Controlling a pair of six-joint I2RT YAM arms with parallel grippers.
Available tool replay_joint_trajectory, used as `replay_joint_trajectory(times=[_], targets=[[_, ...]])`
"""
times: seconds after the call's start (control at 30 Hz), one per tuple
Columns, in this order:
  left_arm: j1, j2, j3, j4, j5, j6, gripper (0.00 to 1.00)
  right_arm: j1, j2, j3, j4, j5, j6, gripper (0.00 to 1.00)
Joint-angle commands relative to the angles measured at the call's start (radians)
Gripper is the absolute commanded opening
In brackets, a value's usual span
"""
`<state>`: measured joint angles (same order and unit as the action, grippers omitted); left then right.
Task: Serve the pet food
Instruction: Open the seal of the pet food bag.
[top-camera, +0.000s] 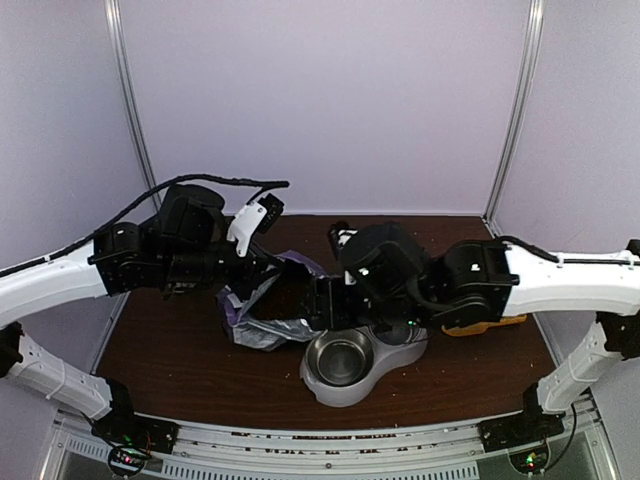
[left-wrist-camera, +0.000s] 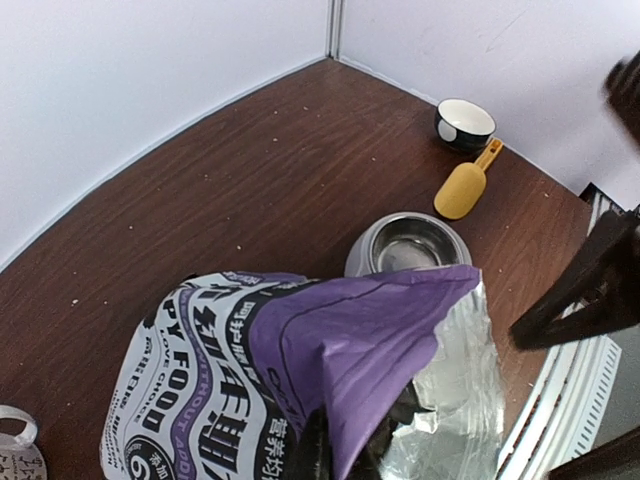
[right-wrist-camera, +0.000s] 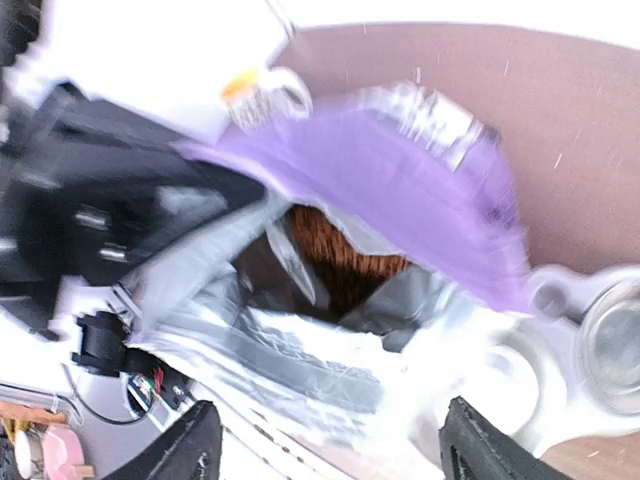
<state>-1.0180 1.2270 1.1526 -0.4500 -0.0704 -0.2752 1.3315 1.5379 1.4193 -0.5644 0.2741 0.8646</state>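
The purple-and-white food bag (left-wrist-camera: 230, 370) lies on its side, its silver-lined mouth facing the feeder. My left gripper (left-wrist-camera: 345, 448) is shut on the bag's upper purple lip, and in the top view it (top-camera: 272, 268) holds that lip up. Reddish-brown pet food (right-wrist-camera: 345, 250) shows deep inside the open mouth. The right gripper (right-wrist-camera: 330, 455) stands open just before the bag's lower silver lip (right-wrist-camera: 330, 370), with its fingertips (right-wrist-camera: 185, 450) wide apart. From above, the right gripper (top-camera: 318, 305) sits at the bag mouth (top-camera: 270, 330). The right wrist view is blurred.
A grey double feeder (top-camera: 335, 392) with steel bowls (top-camera: 340, 357) stands at the near middle, right by the bag mouth. A yellow scoop (left-wrist-camera: 463, 187) lies to the right of it, partly under my right arm (top-camera: 480, 285). Near the right wall stands a black-and-white cup (left-wrist-camera: 465, 122).
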Motion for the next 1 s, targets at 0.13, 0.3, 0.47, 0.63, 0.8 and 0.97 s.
replay_joint_trajectory(times=[0.13,0.3,0.47,0.63,0.8,0.97], targets=[[0.040,0.100,0.167,-0.029,-0.100,0.058,0.00,-0.108,-0.295,-0.238,0.009,0.110,-0.122,0.80],[0.123,0.158,0.224,-0.031,-0.098,0.082,0.00,-0.226,-0.446,-0.438,0.074,0.084,-0.091,0.80],[0.253,0.215,0.318,-0.075,-0.047,0.133,0.00,-0.353,-0.584,-0.593,0.094,0.042,-0.053,0.80],[0.364,0.300,0.470,-0.164,-0.063,0.232,0.00,-0.415,-0.689,-0.707,0.114,0.033,-0.033,0.81],[0.455,0.344,0.593,-0.183,-0.054,0.278,0.00,-0.433,-0.739,-0.758,0.116,0.036,-0.011,0.81],[0.538,0.389,0.729,-0.210,-0.023,0.319,0.00,-0.443,-0.761,-0.793,0.116,0.041,0.004,0.81]])
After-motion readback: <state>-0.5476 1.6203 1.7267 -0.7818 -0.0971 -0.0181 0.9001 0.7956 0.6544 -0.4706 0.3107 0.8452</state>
